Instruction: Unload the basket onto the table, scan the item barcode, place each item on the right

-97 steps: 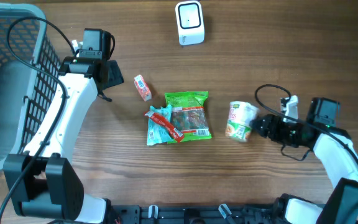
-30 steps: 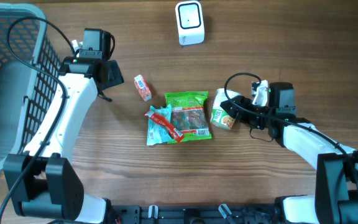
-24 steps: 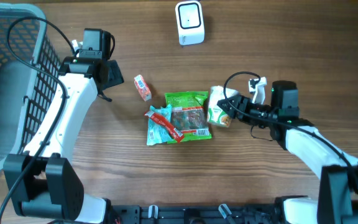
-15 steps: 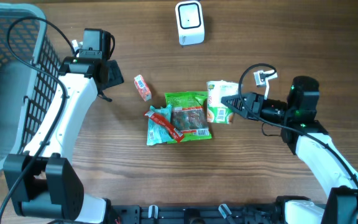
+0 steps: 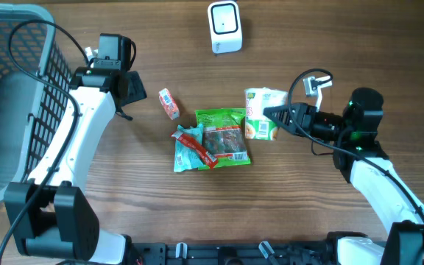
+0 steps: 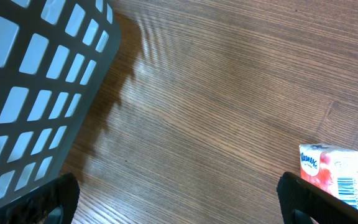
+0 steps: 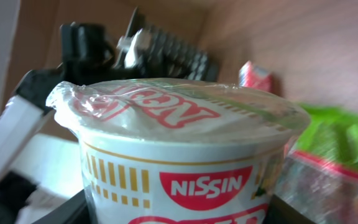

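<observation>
The item in hand is a Nissin noodle cup [image 5: 258,118] with a sealed white lid and a red logo. My right gripper [image 5: 269,114] is shut on it and holds it on its side above the table, just right of the green bag. The cup [image 7: 179,149] fills the right wrist view, with the black fingers [image 7: 73,208] against its two sides low in the frame. A barcode shows on its side. The white scanner [image 5: 224,26] stands at the back centre. My left gripper [image 5: 127,88] hangs open over bare wood, next to a small red carton [image 6: 331,171].
A green snack bag [image 5: 223,136] and a red and blue packet [image 5: 190,147] lie mid-table. The red carton [image 5: 168,103] lies left of them. A grey basket [image 5: 6,96] fills the left edge, and its wall [image 6: 36,81] shows in the left wrist view.
My right gripper has carried the noodle cup toward the back of the table and turned it, while the right arm swung in toward the centre. The left arm has not moved.
</observation>
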Tool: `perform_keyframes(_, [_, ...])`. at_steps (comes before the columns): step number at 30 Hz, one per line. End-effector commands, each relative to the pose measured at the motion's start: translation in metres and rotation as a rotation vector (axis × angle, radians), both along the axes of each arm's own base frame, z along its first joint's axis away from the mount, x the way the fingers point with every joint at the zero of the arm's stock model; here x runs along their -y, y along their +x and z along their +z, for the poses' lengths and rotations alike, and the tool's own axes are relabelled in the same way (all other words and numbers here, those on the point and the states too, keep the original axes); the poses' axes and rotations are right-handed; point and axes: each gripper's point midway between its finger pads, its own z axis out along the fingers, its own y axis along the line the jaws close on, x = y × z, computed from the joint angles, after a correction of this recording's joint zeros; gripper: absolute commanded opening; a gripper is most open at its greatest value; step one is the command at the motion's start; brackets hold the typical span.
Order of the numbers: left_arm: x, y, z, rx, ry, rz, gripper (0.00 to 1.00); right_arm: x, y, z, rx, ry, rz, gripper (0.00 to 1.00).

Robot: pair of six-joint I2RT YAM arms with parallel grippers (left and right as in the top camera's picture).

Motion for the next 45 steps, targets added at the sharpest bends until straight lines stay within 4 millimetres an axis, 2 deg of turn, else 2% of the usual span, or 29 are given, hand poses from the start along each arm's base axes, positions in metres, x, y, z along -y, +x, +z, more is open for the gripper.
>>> perform_keyframes(1, [-0.003,0.000,0.002,0.002,0.016,-0.003,1.00,0.012,0.022,-0.001,0.100,-0.092,-0.130,0.62])
perform_keyframes(5, [-0.003,0.000,0.002,0.002,0.016,-0.002,1.00,0.022,0.034,-0.008,0.104,-0.164,-0.192,0.62])
perform_keyframes(7, [-0.003,0.000,0.002,0.002,0.016,-0.002,1.00,0.030,0.047,-0.002,0.088,-0.199,-0.240,0.62])
perform_keyframes(12, [-0.003,0.000,0.002,0.002,0.016,-0.002,1.00,0.045,0.071,0.034,0.143,-0.375,-0.283,0.61])
perform_keyframes(14, [-0.003,0.000,0.002,0.002,0.016,-0.003,1.00,0.056,0.077,0.046,0.165,-0.502,-0.298,0.62])
perform_keyframes(16, [-0.003,0.000,0.002,0.002,0.016,-0.003,1.00,0.069,0.085,0.065,0.189,-0.634,-0.307,0.59])
perform_keyframes(20, [-0.003,0.000,0.002,0.002,0.016,-0.003,1.00,0.076,0.103,0.104,0.273,-0.698,-0.340,0.60])
perform_keyframes(22, [-0.003,0.000,0.002,0.002,0.016,-0.002,1.00,0.075,0.115,0.117,0.315,-0.736,-0.376,0.60])
perform_keyframes(27, [-0.003,0.000,0.002,0.002,0.016,-0.003,1.00,0.045,0.142,0.131,0.450,-0.889,-0.426,0.60])
perform_keyframes(31, [-0.003,0.000,0.002,0.002,0.016,-0.003,1.00,0.011,0.166,0.127,0.600,-1.067,-0.480,0.60])
perform_keyframes(33, [-0.003,0.000,0.002,0.002,0.016,-0.003,1.00,-0.003,0.178,0.120,0.661,-1.157,-0.501,0.60])
perform_keyframes(36, [-0.003,0.000,0.002,0.002,0.016,-0.003,1.00,-0.029,0.203,0.098,0.775,-1.313,-0.517,0.60])
perform_keyframes(40, [-0.003,0.000,0.002,0.002,0.016,-0.003,1.00,-0.049,0.229,0.072,0.895,-1.504,-0.552,0.60])
perform_keyframes(45, [-0.003,0.000,0.002,0.002,0.016,-0.003,1.00,-0.090,0.256,0.041,1.184,-1.741,-0.525,0.61])
